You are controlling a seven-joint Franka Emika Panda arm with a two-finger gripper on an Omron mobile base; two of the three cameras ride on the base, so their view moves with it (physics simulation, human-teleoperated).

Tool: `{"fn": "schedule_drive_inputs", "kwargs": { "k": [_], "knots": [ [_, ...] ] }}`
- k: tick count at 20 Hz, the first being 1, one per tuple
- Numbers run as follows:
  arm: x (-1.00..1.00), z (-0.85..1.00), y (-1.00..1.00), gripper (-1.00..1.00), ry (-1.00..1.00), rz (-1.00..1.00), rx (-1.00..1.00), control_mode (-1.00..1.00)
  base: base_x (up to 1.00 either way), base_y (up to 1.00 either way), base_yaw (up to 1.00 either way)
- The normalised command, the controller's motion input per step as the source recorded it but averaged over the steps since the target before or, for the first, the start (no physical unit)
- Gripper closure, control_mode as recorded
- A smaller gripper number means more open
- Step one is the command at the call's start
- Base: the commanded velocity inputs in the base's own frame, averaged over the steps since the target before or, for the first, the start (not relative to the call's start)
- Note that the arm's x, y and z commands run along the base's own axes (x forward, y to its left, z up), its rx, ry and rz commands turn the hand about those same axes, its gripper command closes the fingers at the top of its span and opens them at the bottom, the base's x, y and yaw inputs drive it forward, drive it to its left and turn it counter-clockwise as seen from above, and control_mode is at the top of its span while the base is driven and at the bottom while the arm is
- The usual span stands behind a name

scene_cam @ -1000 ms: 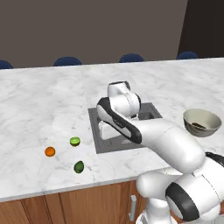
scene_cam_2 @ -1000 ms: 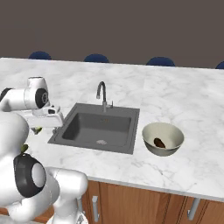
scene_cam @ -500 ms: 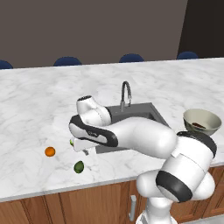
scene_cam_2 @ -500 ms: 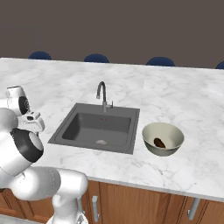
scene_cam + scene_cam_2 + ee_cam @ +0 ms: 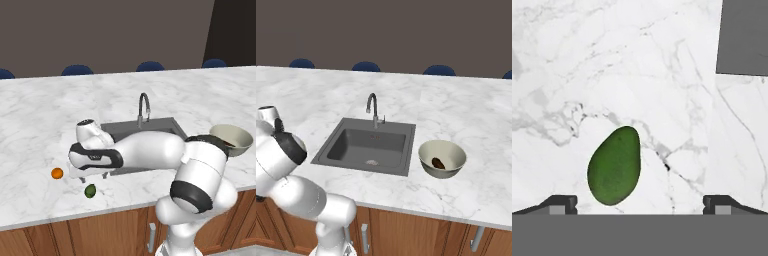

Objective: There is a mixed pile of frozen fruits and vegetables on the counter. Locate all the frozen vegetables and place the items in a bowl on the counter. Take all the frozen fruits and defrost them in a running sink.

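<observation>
My gripper (image 5: 93,177) hangs open just above the counter (image 5: 40,125), left of the sink (image 5: 165,127). Right below and in front of it lies a frozen vegetable, a dark green glossy oval (image 5: 90,190). In the hand view this oval (image 5: 614,166) lies on the marble between my gripper's (image 5: 641,204) widely spread fingertips (image 5: 561,202), nearer the left one, untouched. A frozen fruit, the small orange ball (image 5: 57,173), rests on the counter to the left of the hand. The beige bowl (image 5: 448,147) stands right of the sink (image 5: 356,145) with a dark brown piece (image 5: 438,163) inside.
The curved dark faucet (image 5: 144,107) rises behind the basin. My white arm stretches low across the sink's front edge. Blue chair backs (image 5: 77,70) line the counter's far side. The counter's front edge runs close below the green piece.
The arm has swung left from over the sink and dropped low above the food pieces. The gripper has stayed open.
</observation>
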Motion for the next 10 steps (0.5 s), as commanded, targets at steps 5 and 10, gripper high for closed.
{"fn": "schedule_drive_inputs", "kwargs": {
  "k": [5, 10],
  "knots": [
    [0.08, -0.22, 0.31, -1.0, 0.0, 0.0, 0.0, -1.0, 0.0, 0.0, 0.0],
    [-0.13, -0.26, -0.01, -1.0, 0.08, -0.01, 0.0, -1.0, 0.0, 0.0, 0.0]
  ]
}}
